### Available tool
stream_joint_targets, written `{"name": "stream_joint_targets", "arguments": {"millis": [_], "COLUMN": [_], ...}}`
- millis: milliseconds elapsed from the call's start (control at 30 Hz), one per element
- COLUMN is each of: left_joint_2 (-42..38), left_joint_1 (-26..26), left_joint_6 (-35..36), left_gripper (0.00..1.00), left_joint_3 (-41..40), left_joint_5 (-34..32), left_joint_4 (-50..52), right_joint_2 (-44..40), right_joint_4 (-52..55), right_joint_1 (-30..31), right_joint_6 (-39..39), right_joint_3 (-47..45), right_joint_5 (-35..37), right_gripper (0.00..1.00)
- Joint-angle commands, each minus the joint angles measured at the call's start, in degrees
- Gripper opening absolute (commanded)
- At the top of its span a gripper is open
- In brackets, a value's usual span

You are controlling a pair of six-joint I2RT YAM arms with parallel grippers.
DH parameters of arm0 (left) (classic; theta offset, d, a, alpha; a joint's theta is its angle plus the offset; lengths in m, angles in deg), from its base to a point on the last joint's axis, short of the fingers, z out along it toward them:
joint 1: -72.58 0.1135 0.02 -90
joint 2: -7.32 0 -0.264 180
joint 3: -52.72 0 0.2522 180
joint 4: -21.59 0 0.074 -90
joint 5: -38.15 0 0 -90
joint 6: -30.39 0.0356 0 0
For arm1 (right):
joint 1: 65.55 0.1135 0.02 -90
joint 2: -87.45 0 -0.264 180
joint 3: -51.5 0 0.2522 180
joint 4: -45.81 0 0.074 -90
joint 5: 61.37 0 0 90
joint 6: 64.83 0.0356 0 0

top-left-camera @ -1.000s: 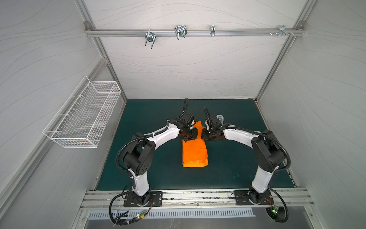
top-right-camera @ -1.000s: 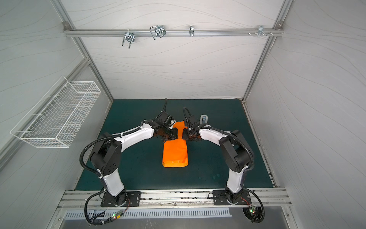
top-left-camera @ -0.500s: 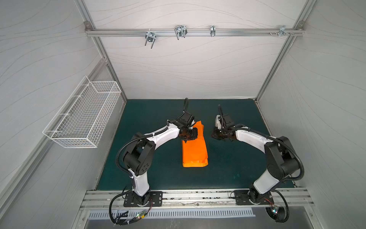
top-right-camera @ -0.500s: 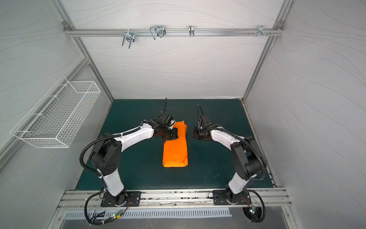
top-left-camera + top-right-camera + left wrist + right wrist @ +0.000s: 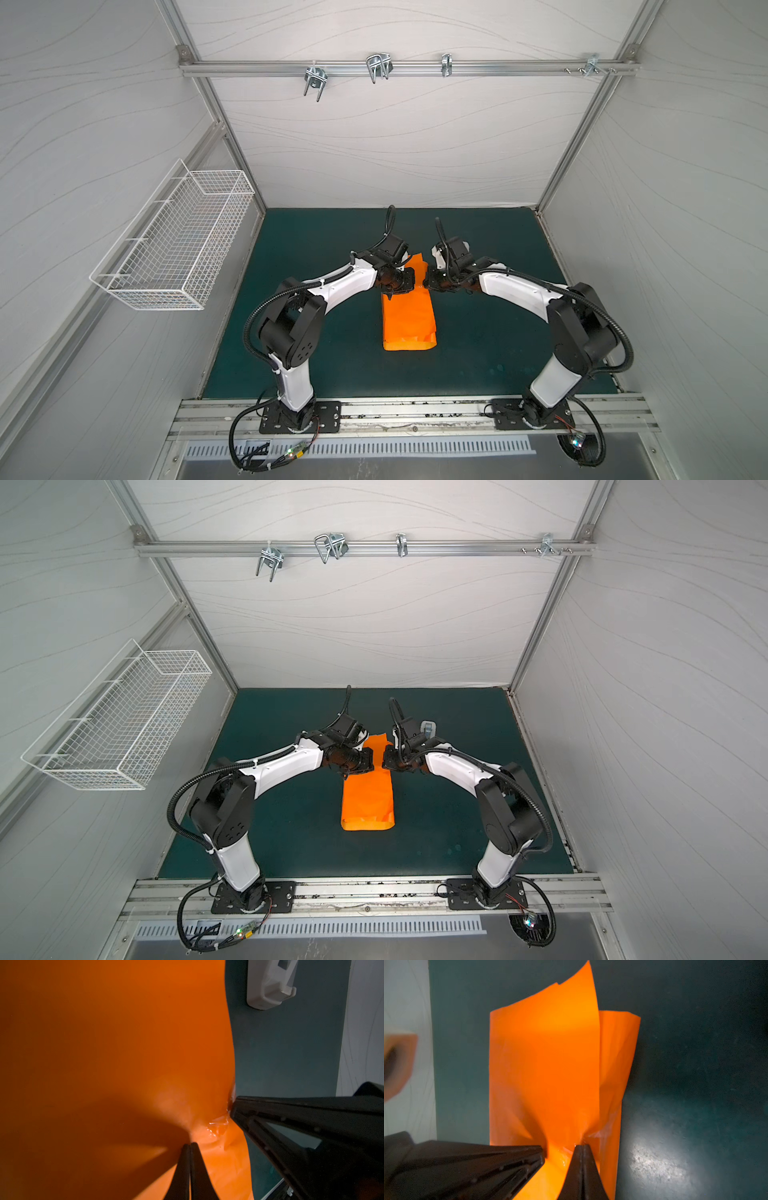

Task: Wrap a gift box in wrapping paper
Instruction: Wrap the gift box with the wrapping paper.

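Mesh of a white wire basket (image 5: 174, 245) hangs on the left wall, off the table (image 5: 307, 257). Next comes the left claw (image 5: 190, 1145), jaws pressed together to a bare slit, tips set against the wrapping paper (image 5: 409, 322); whether a fold is nipped between them I cannot tell. The orange paper lies at the middle of the green table as a long folded bundle. Its near end is flat and its far end stands up in loose flaps between the two claws. The gift box is hidden from every view. At the bundle's right edge, just beside the left one, the right claw (image 5: 581, 1148) is likewise closed tight, tips touching the paper where it puckers next to a small glossy clear patch (image 5: 216, 1127). Further right, a white tape dispenser (image 5: 270, 987) sits on the table, apart from the paper.
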Motion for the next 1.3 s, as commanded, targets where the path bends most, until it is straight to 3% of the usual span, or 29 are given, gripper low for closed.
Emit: {"name": "stream_joint_targets", "arguments": {"millis": [0, 233, 400, 500, 667, 767, 900, 1067, 1267], "left_joint_2": [4.6, 4.6, 4.0, 2.7, -0.7, -3.1, -8.2, -18.3, -28.6], "left_joint_1": [-1.0, -1.1, -1.1, -1.1, -1.0, -1.1, -1.2, -1.1, -1.0], "left_joint_6": [0.9, 0.8, 1.1, 1.5, 3.6, 4.8, 6.5, 8.1, 4.9], "left_gripper": [0.08, 0.08, 0.08, 0.12, 0.37, 0.42, 0.44, 0.48, 0.50], "left_joint_3": [-1.4, -1.2, -0.4, 1.6, 8.5, 12.3, 13.7, 5.1, -13.6], "left_joint_5": [-2.3, -2.0, -2.1, -2.4, -3.3, -4.2, -6.7, -12.0, -7.5], "left_joint_4": [5.3, 5.1, 5.8, 7.0, 12.3, 15.9, 20.2, 23.3, 14.4], "right_joint_2": [3.1, 4.0, -0.7, -5.1, -11.2, -13.0, -13.5, -13.8, -14.8], "right_joint_4": [1.3, 1.0, 0.8, 2.0, 4.5, 4.4, 4.4, 5.2, 4.8], "right_joint_1": [0.9, 0.9, -0.7, -2.4, -4.8, -5.7, -5.9, -5.2, -2.4], "right_joint_6": [0.1, 0.4, -0.1, -1.0, -4.3, -6.5, -10.3, -13.8, -15.3], "right_joint_3": [1.2, 0.1, -2.0, -2.3, -2.3, -2.9, -4.1, -8.2, -13.5], "right_joint_5": [0.8, 1.7, 1.2, 0.2, -2.0, -6.7, -15.4, -22.8, -23.9], "right_gripper": [0.00, 0.00, 0.03, 0.17, 0.44, 0.60, 0.71, 0.75, 0.76]}}
